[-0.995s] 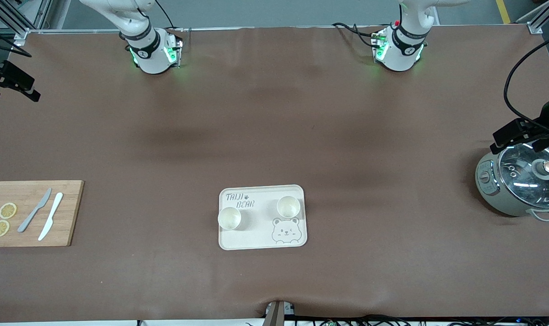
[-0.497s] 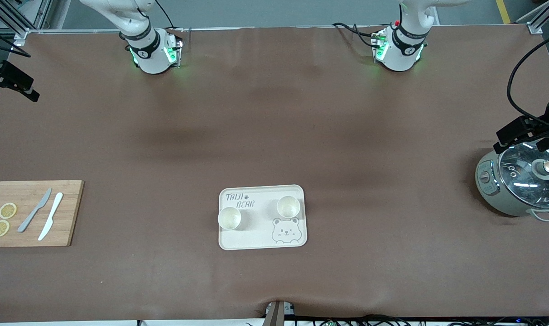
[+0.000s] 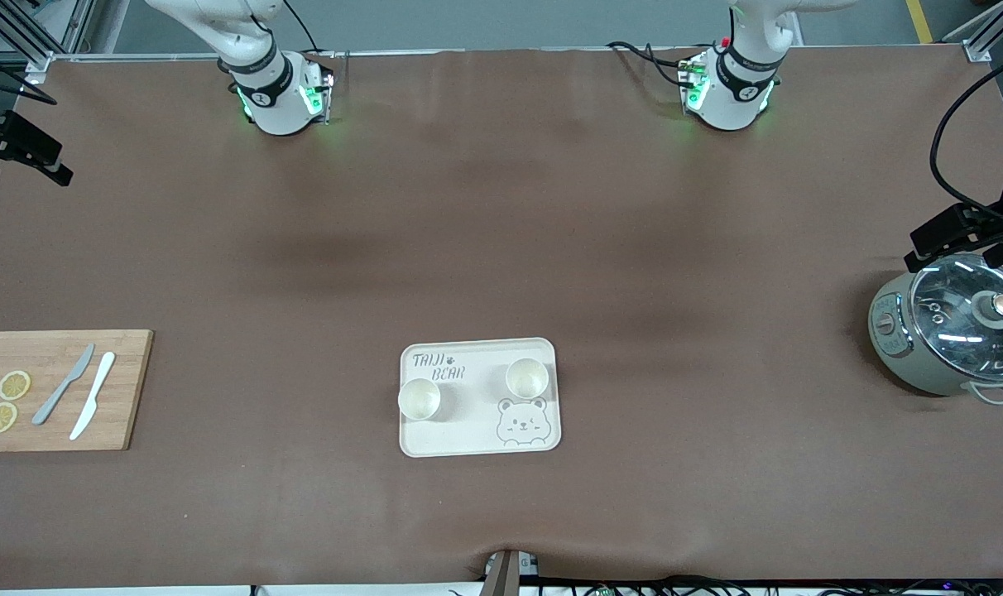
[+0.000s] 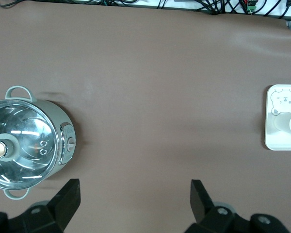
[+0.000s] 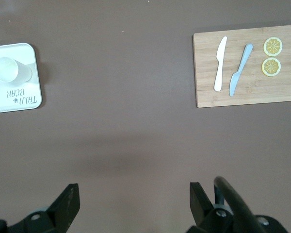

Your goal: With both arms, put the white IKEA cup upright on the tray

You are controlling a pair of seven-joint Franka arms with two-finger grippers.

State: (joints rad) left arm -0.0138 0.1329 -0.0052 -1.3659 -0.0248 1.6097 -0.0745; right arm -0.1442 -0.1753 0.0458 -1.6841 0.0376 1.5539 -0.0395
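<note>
Two cups (image 3: 419, 399) (image 3: 526, 377) stand upright on the tray (image 3: 468, 434). My left gripper (image 4: 133, 204) hangs spread beside the pot (image 3: 948, 331); my right gripper (image 5: 131, 206), spread, over bare table.

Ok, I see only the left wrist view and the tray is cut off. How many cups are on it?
Observer: Two, both upright on the tray: one cup by the lettering, another cup next to the bear drawing.
Operator: My left claw is open beside the pot. The right claw?
Observer: The right claw is open too, over bare table toward the right arm's end.
Operator: Anything there?
Observer: A cutting board with two knives and two lemon slices.
</note>
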